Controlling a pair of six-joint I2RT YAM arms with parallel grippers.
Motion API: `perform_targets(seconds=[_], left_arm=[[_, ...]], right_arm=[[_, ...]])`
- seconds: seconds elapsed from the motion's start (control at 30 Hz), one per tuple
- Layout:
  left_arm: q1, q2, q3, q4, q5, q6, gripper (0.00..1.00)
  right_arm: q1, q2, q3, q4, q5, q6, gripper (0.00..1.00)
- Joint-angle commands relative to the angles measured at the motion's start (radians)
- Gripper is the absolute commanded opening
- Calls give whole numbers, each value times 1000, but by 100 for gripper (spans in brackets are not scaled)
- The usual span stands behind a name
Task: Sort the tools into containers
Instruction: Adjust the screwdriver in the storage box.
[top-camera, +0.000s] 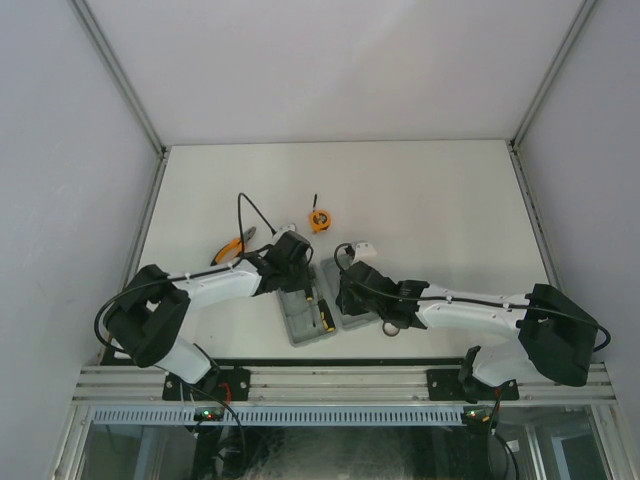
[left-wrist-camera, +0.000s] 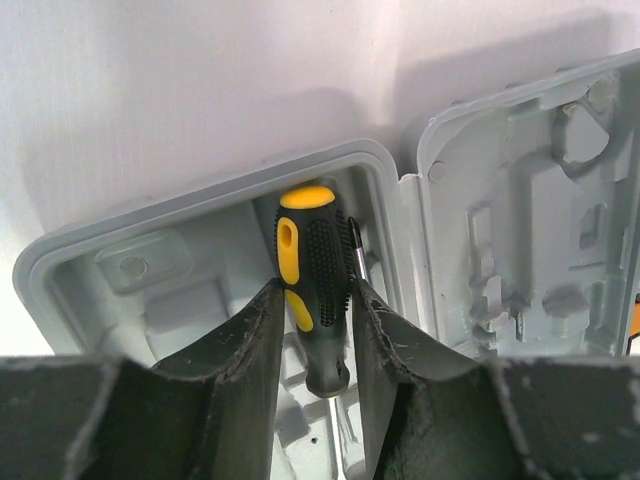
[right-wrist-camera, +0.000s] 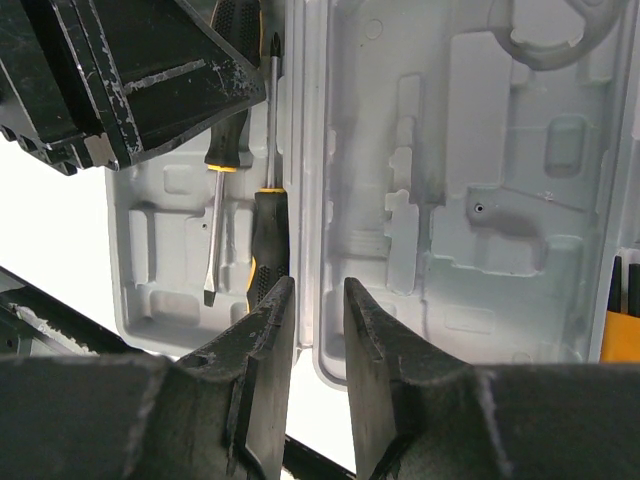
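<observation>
The grey case lies open in two halves (top-camera: 298, 322) (top-camera: 357, 318) near the table's front edge. My left gripper (left-wrist-camera: 314, 292) reaches into the left half (left-wrist-camera: 200, 195), shut on the black-and-yellow handle of a screwdriver (left-wrist-camera: 312, 250) lying in its recess. A second screwdriver (right-wrist-camera: 265, 240) lies beside it, its tip pointing the other way. My right gripper (right-wrist-camera: 318, 285) stands astride the rim (right-wrist-camera: 312, 200) where the halves meet, jaws a little apart; contact is unclear. The tape measure (top-camera: 319, 219) and orange-handled pliers (top-camera: 232, 247) lie on the table behind the case.
The right half (right-wrist-camera: 470, 180) of the case shows bare moulded recesses. Something orange and black (right-wrist-camera: 620, 320) sits just past its right rim. Both arms crowd the case; white walls close in the table on three sides.
</observation>
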Motion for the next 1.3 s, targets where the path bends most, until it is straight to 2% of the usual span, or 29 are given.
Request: perform_targets(seconds=[0.0,0.5,0.97,1.27], left_arm=[[3,-29,48,-21,10,0,36],[26,-94,39,-15,30,-32,35],[43,-62,-28,73,61,-112,35],[43,-53,-42,57,53,-109,35]], right_arm=[[9,-11,-1,11,20,10,25],[9,-7,-2,14,20,10,25],[9,-3,-2,9,21,14,25],[9,-3,-2,9,25,14,25]])
